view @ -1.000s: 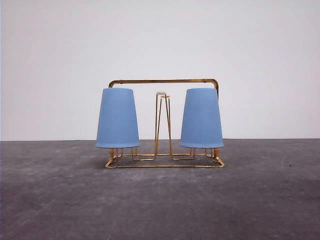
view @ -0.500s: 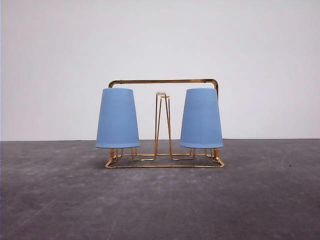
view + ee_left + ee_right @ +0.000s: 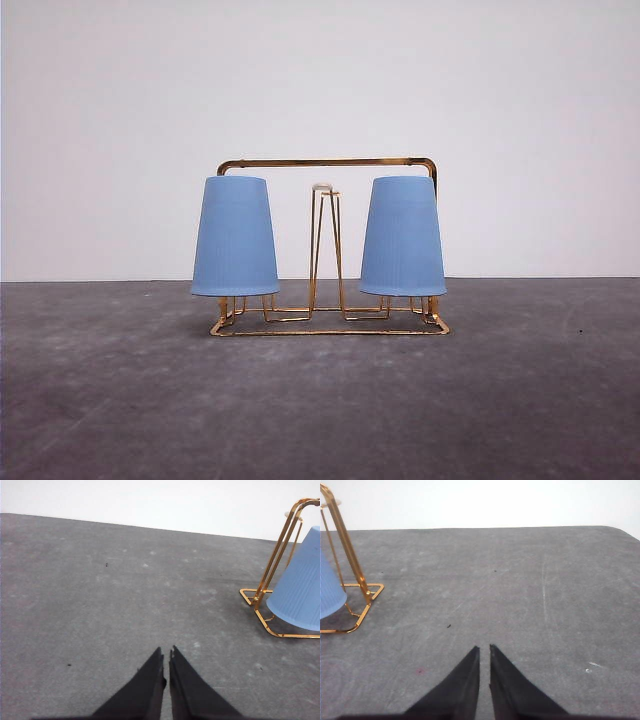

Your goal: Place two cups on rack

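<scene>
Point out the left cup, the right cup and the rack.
left cup (image 3: 235,237), front view, middle of its ribbed side.
right cup (image 3: 403,237), front view, middle of its ribbed side.
rack (image 3: 328,162), front view, top bar of its arched handle.

rack (image 3: 384,318) mid-table, open table (image 3: 100,400) around

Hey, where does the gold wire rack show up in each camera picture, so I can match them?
Front view: the rack stands mid-table, a blue cup upturned on each end.
Left wrist view: its corner sits at the right edge, beside one cup.
Right wrist view: its corner sits at the left edge.
Shared landmark: the rack's gold upright frame.
</scene>
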You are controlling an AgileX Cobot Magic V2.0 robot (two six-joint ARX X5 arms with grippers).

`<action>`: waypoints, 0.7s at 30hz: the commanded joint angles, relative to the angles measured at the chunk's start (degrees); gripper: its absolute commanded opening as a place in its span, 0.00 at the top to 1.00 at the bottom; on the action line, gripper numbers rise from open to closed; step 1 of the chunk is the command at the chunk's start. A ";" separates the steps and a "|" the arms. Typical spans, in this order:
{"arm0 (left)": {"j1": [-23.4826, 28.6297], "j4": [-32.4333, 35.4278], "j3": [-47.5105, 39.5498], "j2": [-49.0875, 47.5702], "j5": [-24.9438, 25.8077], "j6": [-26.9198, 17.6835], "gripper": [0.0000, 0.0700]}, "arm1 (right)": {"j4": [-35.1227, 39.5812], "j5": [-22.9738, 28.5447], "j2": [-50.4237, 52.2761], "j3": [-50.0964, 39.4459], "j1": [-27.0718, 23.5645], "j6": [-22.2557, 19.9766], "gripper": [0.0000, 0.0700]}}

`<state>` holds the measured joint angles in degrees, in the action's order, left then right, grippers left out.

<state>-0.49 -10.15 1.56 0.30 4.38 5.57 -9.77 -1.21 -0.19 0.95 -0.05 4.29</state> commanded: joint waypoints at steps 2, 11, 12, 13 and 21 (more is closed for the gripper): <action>0.04 -0.35 -0.83 -0.07 -0.11 -0.18 1.00 | 0.74 0.16 -0.02 -0.26 -0.04 -0.33 0.95; 0.04 -0.35 -0.83 -0.07 -0.11 -0.18 1.00 | 0.74 0.16 -0.02 -0.26 -0.04 -0.33 0.95; 0.04 -0.33 -0.83 -0.07 -0.11 -0.18 1.00 | 0.74 0.17 -0.02 -0.26 -0.04 -0.33 0.95; 0.04 -0.33 -0.83 -0.07 -0.11 -0.18 1.00 | 0.76 0.17 -0.02 -0.26 -0.04 -0.33 0.95; 0.04 -0.33 -0.83 -0.07 -0.11 -0.18 1.00 | 0.74 0.17 -0.02 -0.26 -0.04 -0.33 0.95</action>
<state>-0.49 -10.15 1.56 0.30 4.38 5.56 -9.72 -1.21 -0.19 0.95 -0.05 4.29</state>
